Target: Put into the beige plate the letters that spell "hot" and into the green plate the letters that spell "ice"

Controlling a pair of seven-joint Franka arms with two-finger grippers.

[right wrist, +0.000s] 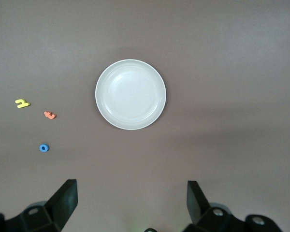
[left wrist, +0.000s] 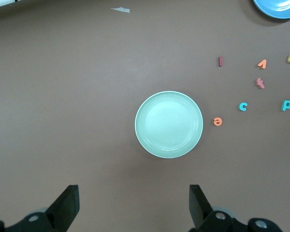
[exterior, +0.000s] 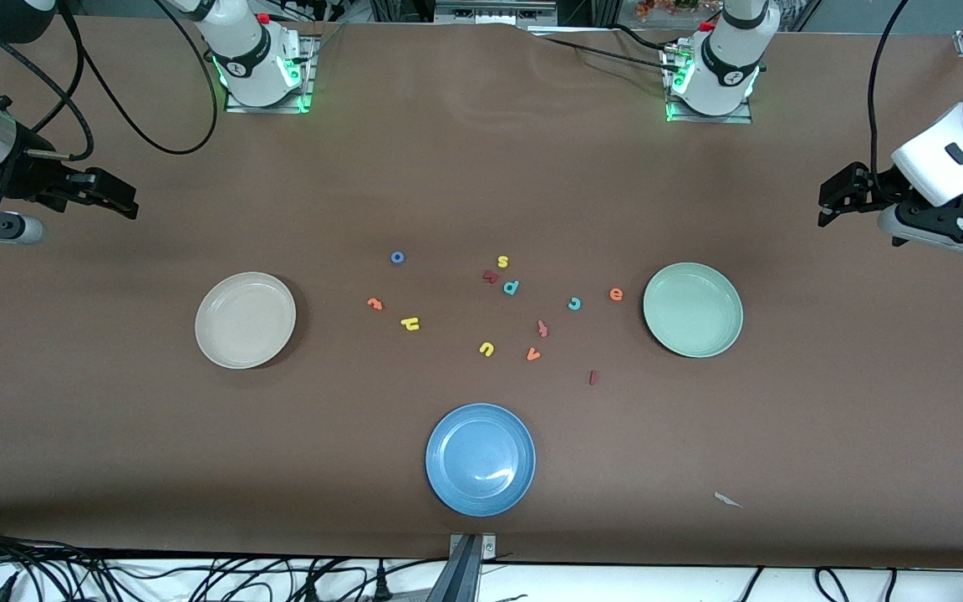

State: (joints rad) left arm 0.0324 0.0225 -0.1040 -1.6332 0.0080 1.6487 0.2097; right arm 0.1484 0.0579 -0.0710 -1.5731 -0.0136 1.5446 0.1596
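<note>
Between the beige plate (exterior: 245, 319) and the green plate (exterior: 692, 308) we see every letter loose on the table, both plates bare. Nearest the beige plate lie the orange r (exterior: 375, 304), the yellow h (exterior: 410, 323) and the blue o (exterior: 397, 257). Toward the green plate sit the orange e (exterior: 616, 293), the teal c (exterior: 574, 303) and, nearer the camera, the dark red i (exterior: 593, 378).

We judge the risk to be a wrong pick (the u (exterior: 486, 349), s (exterior: 503, 262), p (exterior: 512, 288) and v (exterior: 533, 354) share colours), or a tiny letter slipping.

Our left claw (exterior: 834, 201) and right claw (exterior: 118, 199) hover wide apart, empty, over bare table at their own ends.
</note>
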